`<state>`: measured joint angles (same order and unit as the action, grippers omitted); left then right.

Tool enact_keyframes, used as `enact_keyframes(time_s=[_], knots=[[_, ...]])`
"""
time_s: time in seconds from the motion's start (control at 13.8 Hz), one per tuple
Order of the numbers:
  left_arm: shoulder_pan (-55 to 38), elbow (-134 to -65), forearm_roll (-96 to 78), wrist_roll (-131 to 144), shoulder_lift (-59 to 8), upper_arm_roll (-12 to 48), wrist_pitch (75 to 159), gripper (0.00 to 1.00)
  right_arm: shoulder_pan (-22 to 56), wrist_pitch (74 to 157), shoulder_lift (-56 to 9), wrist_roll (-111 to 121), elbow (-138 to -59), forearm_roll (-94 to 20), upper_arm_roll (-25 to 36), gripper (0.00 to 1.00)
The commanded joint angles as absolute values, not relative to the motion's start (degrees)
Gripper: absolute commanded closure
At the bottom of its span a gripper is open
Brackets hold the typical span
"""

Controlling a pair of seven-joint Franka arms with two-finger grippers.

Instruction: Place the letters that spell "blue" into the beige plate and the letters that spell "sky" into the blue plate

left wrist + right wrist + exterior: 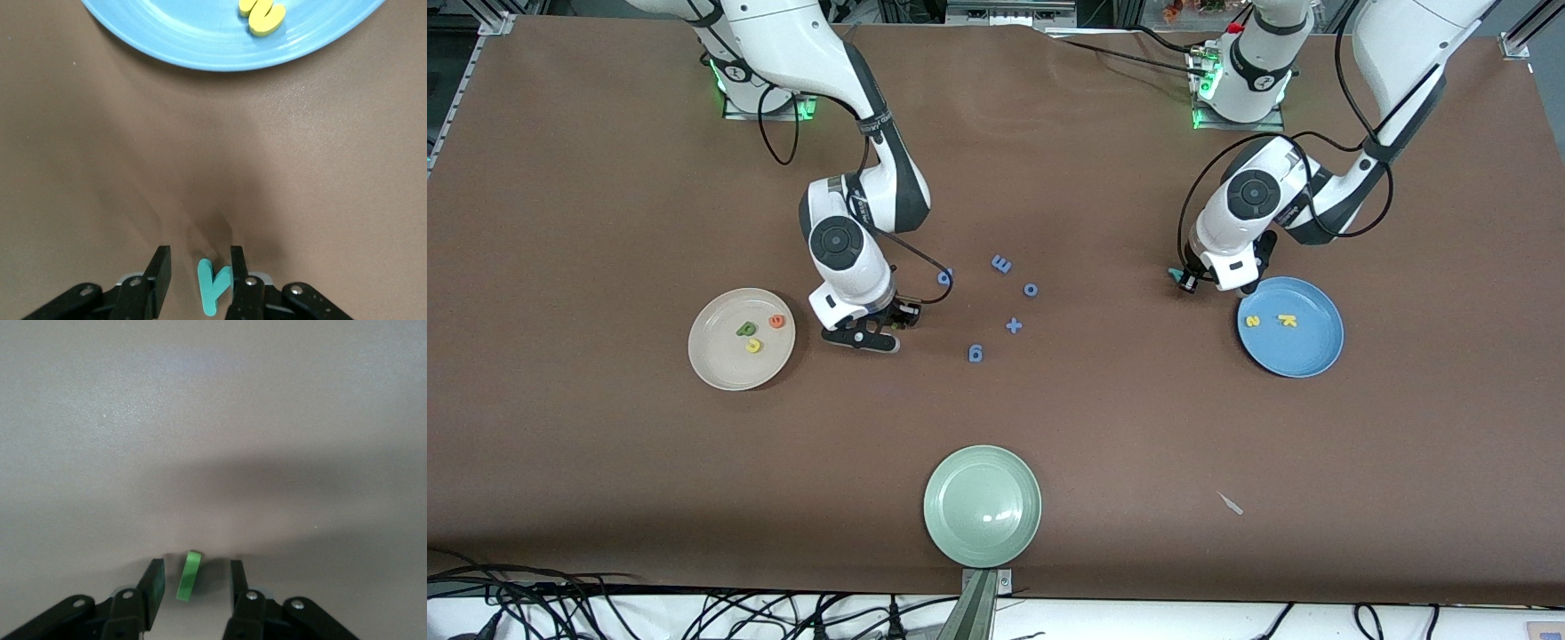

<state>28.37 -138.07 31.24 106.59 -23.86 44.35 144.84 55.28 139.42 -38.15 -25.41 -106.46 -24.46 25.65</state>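
The left gripper (1187, 280) is hanging low over the table just off the blue plate (1307, 356), at about that plate's ten o'clock in the front view. Its fingers (160, 273) are standing apart around the teal y (212, 288), which is lying flat on the brown table (605, 489). One finger is touching the letter while a gap is showing at the other, so nothing is being gripped. The yellow s (1252, 321) and the yellow k (1287, 319) are lying inside the blue plate, toward its nine o'clock. The right gripper (863, 338) is sitting low over the table at the three o'clock side of the beige plate (711, 373). Its fingers (152, 587) are standing open around the green l (189, 575), which is resting on its edge between them with a gap on each side. The green b (745, 329), the orange e (777, 321) and the yellow u (753, 345) are lying together in the beige plate. Several blue letters (1001, 264) and a blue plus sign (1014, 325) are lying on the table between the two grippers. A pale green plate (982, 507) is sitting nearer to the front camera, at their six o'clock.
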Motion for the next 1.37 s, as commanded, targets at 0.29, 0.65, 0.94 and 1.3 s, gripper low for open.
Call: enact_keyframes(time_s=[0.29, 0.65, 0.94, 1.3], knots=[[27.07, -139.39, 32.61, 106.7, -22.32, 45.97, 145.46, 0.57, 55.63, 140.63, -39.9, -26.54, -105.47, -25.58, 25.14, 0.81], [27.59, -139.39, 35.05, 106.61, -23.29, 45.97, 145.72, 0.57, 55.02, 136.87, -38.59, -21.64, -104.6, -25.31, 26.27, 1.0], [28.21, -139.39, 36.21, 106.96, -24.26, 45.88, 147.13, 0.57, 55.02, 121.07, -37.09, -7.52, -99.33, -24.79, 36.62, 1.0], [28.12, -139.39, 36.21, 106.88, -24.35, 45.88, 147.04, 0.57, 51.61, 116.1, -37.62, 19.22, -98.43, -23.82, 48.51, 1.0]])
